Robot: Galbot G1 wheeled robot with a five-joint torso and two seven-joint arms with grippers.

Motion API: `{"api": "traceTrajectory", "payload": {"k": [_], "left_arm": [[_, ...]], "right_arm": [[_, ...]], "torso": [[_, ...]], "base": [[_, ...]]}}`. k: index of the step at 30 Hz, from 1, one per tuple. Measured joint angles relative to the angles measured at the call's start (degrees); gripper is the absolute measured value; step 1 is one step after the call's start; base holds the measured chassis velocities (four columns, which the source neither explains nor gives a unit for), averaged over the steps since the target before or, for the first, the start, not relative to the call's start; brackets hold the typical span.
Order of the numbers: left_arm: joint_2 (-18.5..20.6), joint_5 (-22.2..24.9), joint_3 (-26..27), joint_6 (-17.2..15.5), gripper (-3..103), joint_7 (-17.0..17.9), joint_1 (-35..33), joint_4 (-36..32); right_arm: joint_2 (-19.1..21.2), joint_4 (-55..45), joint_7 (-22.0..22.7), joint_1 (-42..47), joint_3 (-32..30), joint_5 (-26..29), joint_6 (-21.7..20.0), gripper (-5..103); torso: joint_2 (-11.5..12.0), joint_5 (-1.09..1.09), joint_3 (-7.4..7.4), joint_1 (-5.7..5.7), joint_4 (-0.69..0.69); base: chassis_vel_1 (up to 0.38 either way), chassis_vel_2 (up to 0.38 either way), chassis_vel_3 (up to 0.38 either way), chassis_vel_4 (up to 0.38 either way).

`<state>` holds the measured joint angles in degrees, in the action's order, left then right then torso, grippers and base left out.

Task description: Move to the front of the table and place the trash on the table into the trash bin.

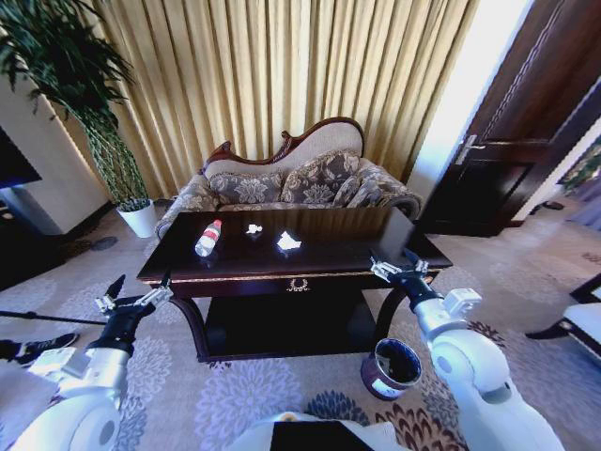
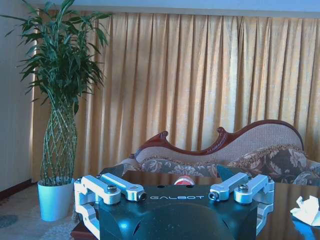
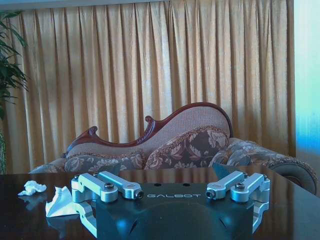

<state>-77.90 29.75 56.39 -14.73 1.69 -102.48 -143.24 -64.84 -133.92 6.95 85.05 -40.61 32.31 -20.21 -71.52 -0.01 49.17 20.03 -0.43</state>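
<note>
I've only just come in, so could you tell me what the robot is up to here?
The robot faces the table, holding nothing. The left tool hovers open off the table's left front corner, and the right tool hovers open at its right front corner. The bottle and two paper wads lie untouched on top. The bin stands on the carpet by the right arm.

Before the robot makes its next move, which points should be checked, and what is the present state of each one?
1. Robot faces the front of the table: ok.
2. Trash in view on the table: bottle, small paper wad, larger paper wad: ok.
3. Trash bin open-topped on the floor by the table's right front leg: ok.
4. Left end effector open, empty, at the table's left front corner: ok.
5. Right end effector open, empty, at the right front edge: ok.
6. Trash within arm's reach: cannot tell.
</note>
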Motion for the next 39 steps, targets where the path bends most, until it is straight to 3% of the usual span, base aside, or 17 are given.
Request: {"api": "traceTrajectory", "payload": {"k": [39], "left_arm": [[0.0,0.0,0.3,0.3,100,-0.1,-0.3,0.0]], "right_arm": [[-0.4,1.9,-4.6,0.2,-0.5,-0.9,2.8,100]], "torso": [[0.0,0.00,0.00,0.00,0.00]], "base": [[-0.017,0.012,0.016,-0.014]]}}
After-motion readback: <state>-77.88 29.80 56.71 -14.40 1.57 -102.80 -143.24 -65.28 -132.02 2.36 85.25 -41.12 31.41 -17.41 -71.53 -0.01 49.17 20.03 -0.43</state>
